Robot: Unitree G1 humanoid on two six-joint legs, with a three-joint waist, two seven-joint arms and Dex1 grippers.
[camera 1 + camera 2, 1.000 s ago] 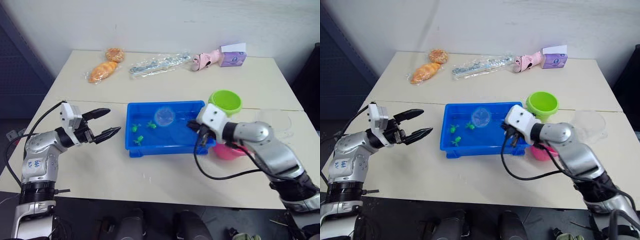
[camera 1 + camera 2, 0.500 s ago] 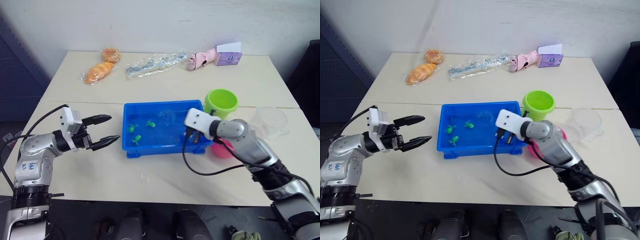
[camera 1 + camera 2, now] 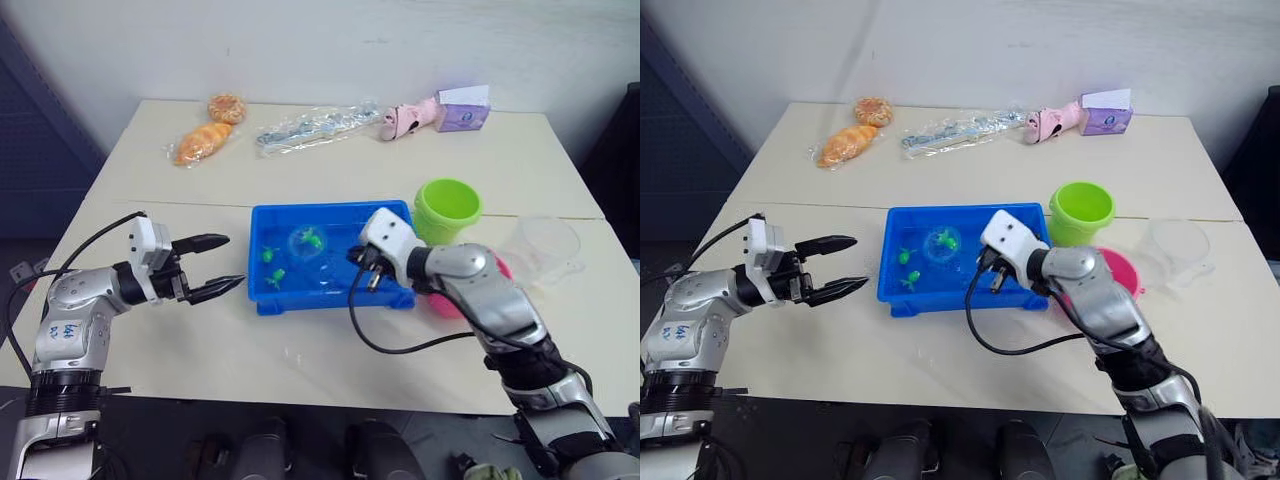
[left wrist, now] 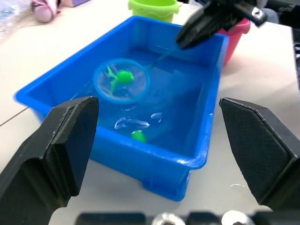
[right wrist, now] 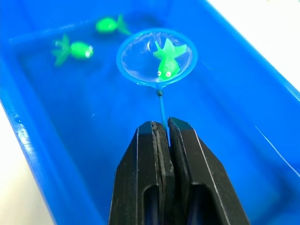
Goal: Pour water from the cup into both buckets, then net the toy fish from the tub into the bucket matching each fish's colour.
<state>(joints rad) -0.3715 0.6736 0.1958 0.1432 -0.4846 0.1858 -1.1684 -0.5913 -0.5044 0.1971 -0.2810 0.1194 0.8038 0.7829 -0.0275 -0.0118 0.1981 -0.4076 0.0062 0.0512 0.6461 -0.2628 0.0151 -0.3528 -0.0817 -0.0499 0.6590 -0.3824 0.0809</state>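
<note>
Your right claw (image 5: pixel 161 126) is squeezed shut on the thin handle of the net (image 5: pixel 157 57), down at the very end. The net is light and bendy, so it may wobble. It sits mid-frame over the blue tub (image 3: pixel 272 300), with one small, wet, slippery green fish (image 5: pixel 167 62) inside. Your right arm reaches in from the lower right. Your left claw (image 3: pixel 222 265) waits wide open and empty, left of the tub over the surface (image 3: pixel 300 360).

The handle of the net (image 5: pixel 157 68) goes into my right pincer (image 5: pixel 165 129), so I cannot see its far end. The pink bucket (image 3: pixel 1118 272) is mostly covered behind this arm. In the left wrist view the rear parts of my left pincer (image 4: pixel 154 140) are cut by the edges.
</note>
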